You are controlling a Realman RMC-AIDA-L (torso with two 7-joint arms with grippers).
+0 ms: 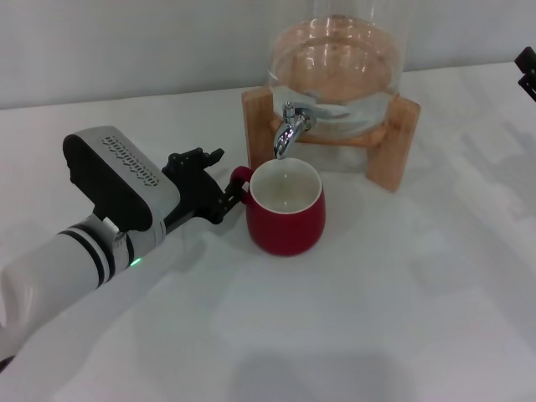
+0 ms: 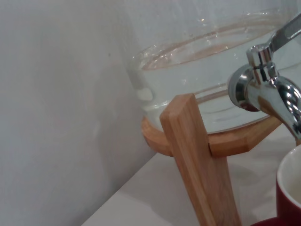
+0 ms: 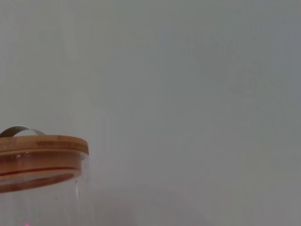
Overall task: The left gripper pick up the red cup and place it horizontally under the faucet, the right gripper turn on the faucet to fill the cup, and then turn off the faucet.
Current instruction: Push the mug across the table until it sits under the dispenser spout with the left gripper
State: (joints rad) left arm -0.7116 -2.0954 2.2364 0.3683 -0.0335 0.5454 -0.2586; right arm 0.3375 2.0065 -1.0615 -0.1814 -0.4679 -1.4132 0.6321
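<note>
Leftmost, the left gripper (image 1: 219,186) is seen low over the table (image 1: 377,318), fingers part open at the handle of the red cup (image 1: 286,219). The cup is stood upright beneath the faucet (image 1: 289,127). The right gripper (image 1: 527,71) is glimpsed at the far edge; finger state cannot be told.

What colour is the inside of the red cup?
White inside the red cup; the head view shows it best.
</note>
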